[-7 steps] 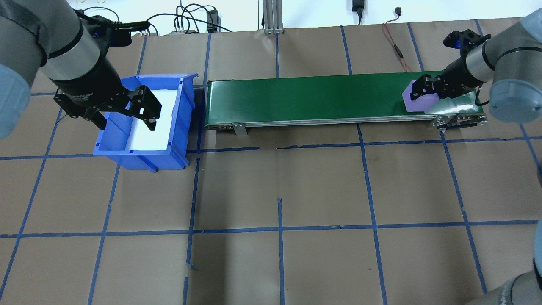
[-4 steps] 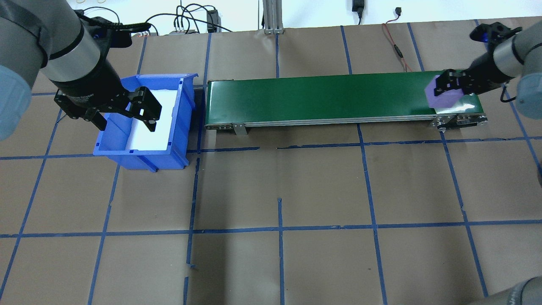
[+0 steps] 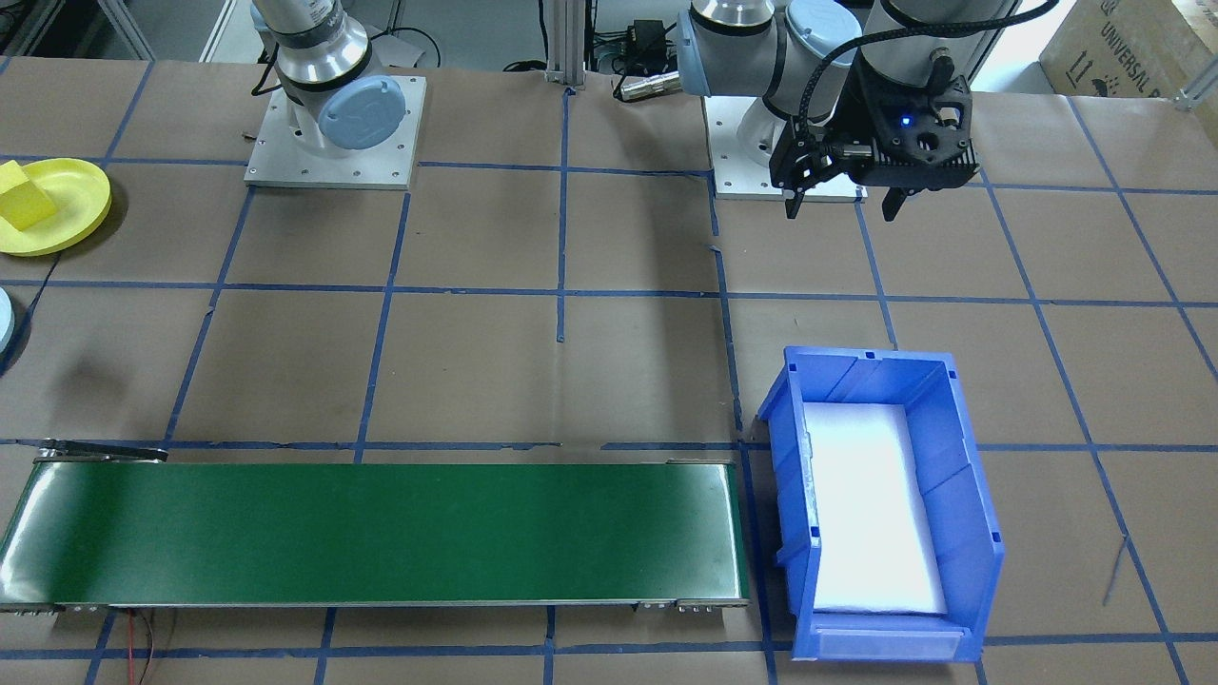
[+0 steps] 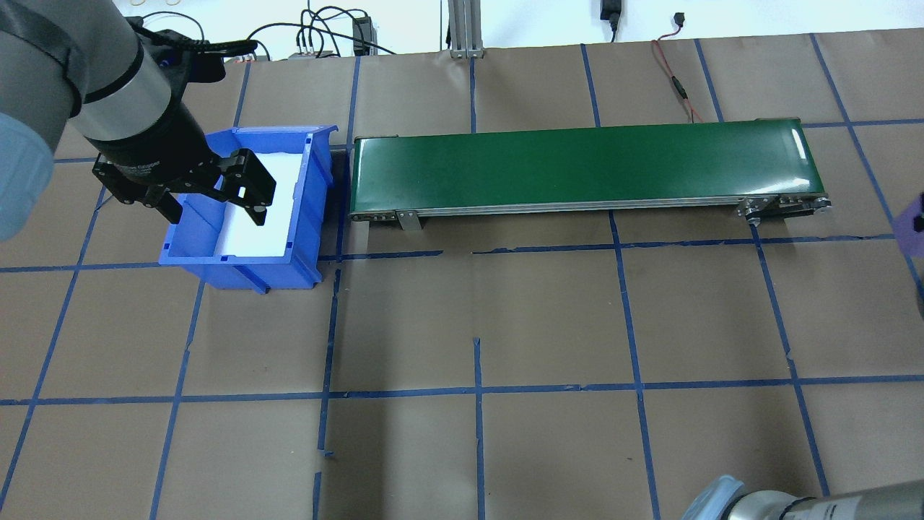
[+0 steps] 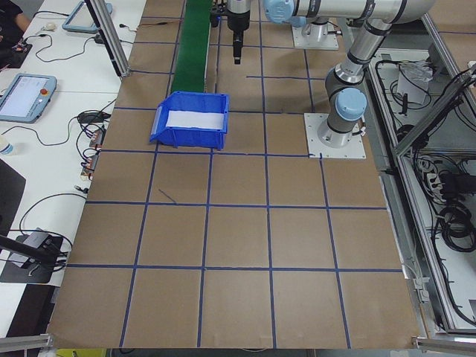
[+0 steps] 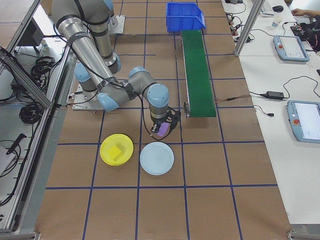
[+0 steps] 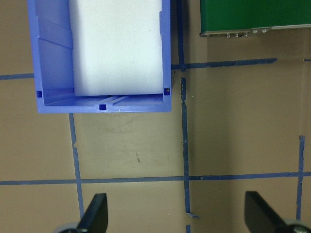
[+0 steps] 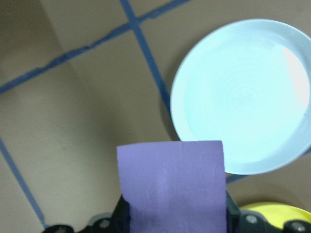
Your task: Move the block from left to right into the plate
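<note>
We see the right gripper [image 8: 172, 221] clamped on the purple block [image 8: 172, 187], near the pale plate [image 8: 241, 94]; it looks light and stiff, best gripped on flat sides. The left gripper [image 4: 216, 191] hangs open, empty.

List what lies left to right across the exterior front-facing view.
Yellow plate with yellow block → green conveyor → blue bin; the left gripper hangs above the table near the bin.
</note>
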You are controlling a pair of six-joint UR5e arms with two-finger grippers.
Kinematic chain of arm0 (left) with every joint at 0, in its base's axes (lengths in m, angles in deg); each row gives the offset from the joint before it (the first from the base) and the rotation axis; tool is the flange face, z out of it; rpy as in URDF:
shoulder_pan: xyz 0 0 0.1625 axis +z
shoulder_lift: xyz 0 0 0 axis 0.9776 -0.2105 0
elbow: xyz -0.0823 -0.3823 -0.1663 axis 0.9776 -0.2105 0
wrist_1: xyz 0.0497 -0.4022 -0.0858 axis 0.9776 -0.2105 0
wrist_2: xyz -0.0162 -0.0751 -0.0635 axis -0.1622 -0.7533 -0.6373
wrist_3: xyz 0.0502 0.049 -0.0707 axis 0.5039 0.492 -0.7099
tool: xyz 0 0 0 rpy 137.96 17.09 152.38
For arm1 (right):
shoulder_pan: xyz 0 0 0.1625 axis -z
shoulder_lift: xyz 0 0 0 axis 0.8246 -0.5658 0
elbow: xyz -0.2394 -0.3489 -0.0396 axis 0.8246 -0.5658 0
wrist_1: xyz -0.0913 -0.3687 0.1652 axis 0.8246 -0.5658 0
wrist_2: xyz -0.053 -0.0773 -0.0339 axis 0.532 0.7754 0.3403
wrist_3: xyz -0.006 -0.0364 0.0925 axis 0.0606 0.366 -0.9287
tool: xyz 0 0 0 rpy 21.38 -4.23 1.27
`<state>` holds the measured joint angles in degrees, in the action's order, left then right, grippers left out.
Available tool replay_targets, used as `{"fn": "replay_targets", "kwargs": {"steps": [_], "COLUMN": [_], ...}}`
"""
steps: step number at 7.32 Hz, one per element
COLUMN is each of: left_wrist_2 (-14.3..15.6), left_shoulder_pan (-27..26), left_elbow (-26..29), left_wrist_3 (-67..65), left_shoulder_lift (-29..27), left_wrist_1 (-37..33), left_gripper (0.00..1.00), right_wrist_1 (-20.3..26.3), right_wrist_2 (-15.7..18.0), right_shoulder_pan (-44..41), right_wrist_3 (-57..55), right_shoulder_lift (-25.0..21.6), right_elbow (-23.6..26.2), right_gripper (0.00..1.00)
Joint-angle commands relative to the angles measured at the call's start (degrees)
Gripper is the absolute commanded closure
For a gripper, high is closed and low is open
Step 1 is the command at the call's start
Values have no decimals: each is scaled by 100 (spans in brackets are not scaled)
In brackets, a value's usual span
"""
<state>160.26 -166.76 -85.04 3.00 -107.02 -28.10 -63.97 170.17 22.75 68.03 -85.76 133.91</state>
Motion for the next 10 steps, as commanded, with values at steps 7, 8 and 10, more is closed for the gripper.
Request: {"fn": "replay_targets", "kwargs": {"steps": [7,8,10], "left_wrist_2": [-8,-8,-8], "left_shoulder_pan": [-4,5,5], "left_elbow": [-1,-1,-1], "left_wrist_3": [-9,-9,-9], "left_shoulder_lift": [5,5,5], "left_wrist_1": [0,0,0], "left_gripper": [0,0,0], "right_wrist_1": [-1898,-1863,-1017], "right_wrist_2": [-219,-210,-254], "right_shoulder_pan": [326,326,12], "right_wrist_3": [1701,1684,1456], "right_shoulder_lift": [755,703,136], "right_elbow": [42,51,-2], "right_gripper": [0,0,0]}}
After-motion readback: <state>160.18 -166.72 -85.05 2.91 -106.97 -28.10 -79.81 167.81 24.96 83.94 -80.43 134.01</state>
